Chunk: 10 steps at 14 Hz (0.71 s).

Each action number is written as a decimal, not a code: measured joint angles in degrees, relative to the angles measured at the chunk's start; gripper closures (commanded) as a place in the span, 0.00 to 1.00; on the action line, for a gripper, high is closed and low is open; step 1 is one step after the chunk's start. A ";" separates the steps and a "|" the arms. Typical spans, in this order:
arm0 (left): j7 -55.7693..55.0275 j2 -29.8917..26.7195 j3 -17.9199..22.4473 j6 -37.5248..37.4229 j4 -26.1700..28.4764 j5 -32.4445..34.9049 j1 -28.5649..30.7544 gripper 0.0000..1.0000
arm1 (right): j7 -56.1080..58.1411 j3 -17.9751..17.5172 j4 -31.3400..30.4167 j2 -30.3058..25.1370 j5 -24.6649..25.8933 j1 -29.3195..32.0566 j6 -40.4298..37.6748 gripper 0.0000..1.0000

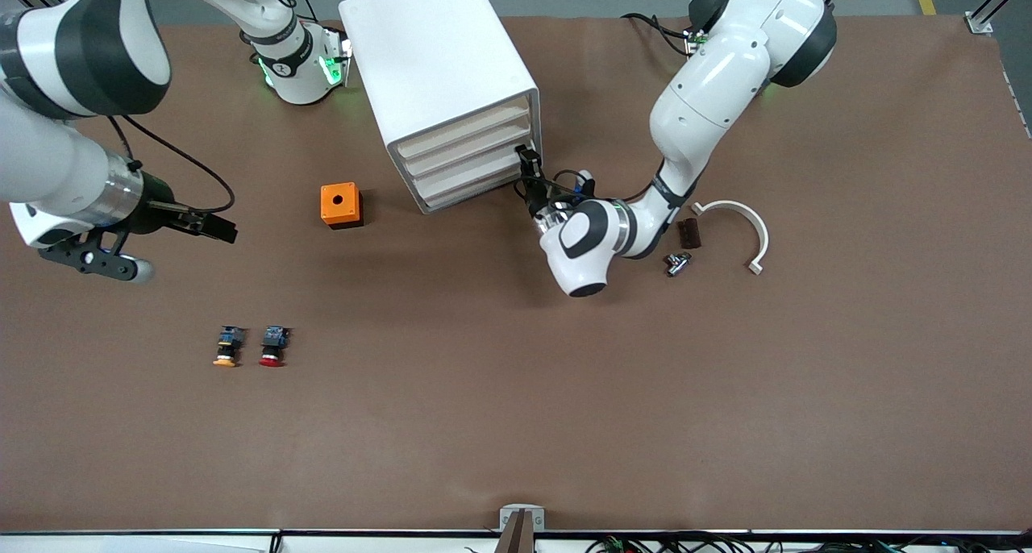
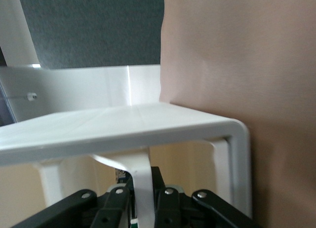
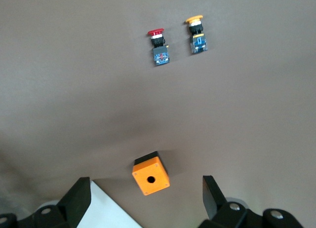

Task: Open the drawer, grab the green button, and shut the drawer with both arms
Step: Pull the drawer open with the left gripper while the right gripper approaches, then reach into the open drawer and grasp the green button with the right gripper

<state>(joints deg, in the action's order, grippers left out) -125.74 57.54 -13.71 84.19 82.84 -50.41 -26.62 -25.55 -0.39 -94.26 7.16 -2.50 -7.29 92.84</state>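
The white cabinet (image 1: 439, 69) stands at the middle back of the table with its four beige drawer fronts (image 1: 472, 174) all pushed in. My left gripper (image 1: 528, 166) is at the cabinet's front corner toward the left arm's end, level with the lower drawers. In the left wrist view it (image 2: 141, 203) is shut on a white strip of a drawer's front (image 2: 140, 178), under the cabinet frame (image 2: 148, 124). My right gripper (image 1: 218, 226) hangs open and empty over the table at the right arm's end, also shown open in the right wrist view (image 3: 145, 187). The green button is hidden.
An orange box (image 1: 341, 205) with a round hole stands beside the cabinet. A red-capped button (image 1: 272, 347) and a yellow-orange-capped button (image 1: 228, 348) lie nearer the front camera. A white curved bracket (image 1: 738, 222), a brown block (image 1: 689, 233) and a metal fitting (image 1: 677, 263) lie by the left arm.
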 measured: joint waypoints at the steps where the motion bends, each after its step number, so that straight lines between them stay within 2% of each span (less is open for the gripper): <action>1: 0.00 -0.01 0.14 0.12 -0.38 -0.18 1.83 0.87 | -3.28 -0.03 0.00 0.00 0.00 -1.28 -0.07 0.00; 4: 0.00 0.00 0.30 0.55 -0.72 -1.98 6.40 0.86 | -13.35 -0.13 -0.16 0.00 -0.03 -5.50 -0.17 0.00; 10: 0.00 0.00 0.53 1.69 -1.01 -3.47 9.85 0.81 | -33.22 -0.30 -0.44 0.25 -0.23 -15.05 2.40 0.00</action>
<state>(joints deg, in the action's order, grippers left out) -125.74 57.54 -13.17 85.88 81.83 -53.88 -16.77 -58.77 -0.69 -94.71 7.41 -2.73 -22.34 95.24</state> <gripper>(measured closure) 0.846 0.000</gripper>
